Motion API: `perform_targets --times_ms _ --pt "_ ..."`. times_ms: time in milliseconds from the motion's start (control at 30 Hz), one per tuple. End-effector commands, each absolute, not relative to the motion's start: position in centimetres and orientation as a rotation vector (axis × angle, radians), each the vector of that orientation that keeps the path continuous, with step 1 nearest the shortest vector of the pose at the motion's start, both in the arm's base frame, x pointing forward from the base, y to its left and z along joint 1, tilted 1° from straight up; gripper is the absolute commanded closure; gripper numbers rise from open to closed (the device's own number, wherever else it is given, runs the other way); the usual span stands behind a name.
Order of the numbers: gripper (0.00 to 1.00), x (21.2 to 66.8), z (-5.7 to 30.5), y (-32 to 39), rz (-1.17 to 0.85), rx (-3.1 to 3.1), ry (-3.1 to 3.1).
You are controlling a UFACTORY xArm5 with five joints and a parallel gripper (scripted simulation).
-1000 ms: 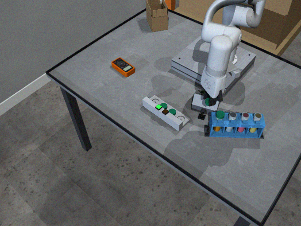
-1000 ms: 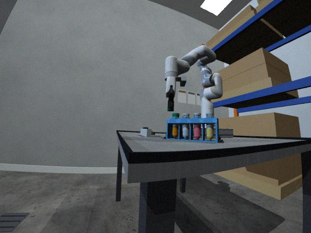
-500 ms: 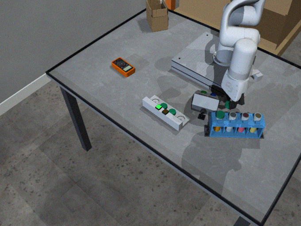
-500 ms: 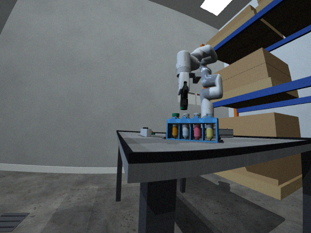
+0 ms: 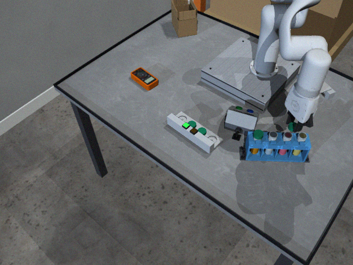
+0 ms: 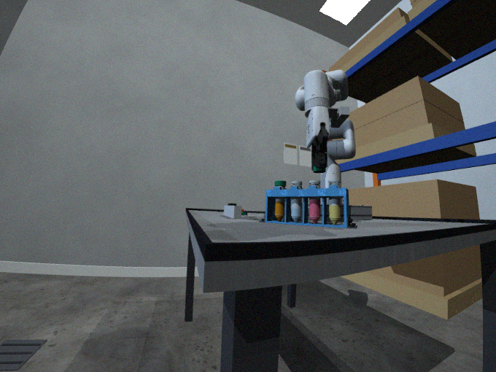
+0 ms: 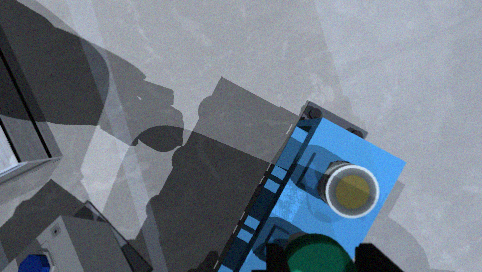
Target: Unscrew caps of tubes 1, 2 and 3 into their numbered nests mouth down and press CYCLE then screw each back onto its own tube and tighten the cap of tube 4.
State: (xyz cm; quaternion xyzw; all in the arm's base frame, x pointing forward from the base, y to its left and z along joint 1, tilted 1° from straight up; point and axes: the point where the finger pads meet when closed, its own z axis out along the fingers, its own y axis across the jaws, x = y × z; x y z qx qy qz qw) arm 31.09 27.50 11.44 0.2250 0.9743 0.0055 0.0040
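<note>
My gripper is shut on a green cap. It hangs a little above and behind the right end of the blue tube rack. The yellow tube at that end stands open, just beside the held cap in the wrist view. The pink tube and the white tube are open too. The orange tube at the left end wears a green cap. The cap tray holds two green caps in its middle nests; its green lamp is lit.
The key housing with the green key and the blue key stands between tray and rack. A small black part lies beside it. An orange multimeter and a cardboard box stand farther off.
</note>
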Motion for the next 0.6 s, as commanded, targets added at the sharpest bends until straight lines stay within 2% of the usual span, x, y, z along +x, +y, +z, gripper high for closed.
perform_targets --times_ms 0,567 --pt "1.00 30.0 11.6 30.3 0.031 0.712 3.060" --pt "1.00 29.5 11.0 31.4 0.032 0.712 3.060"
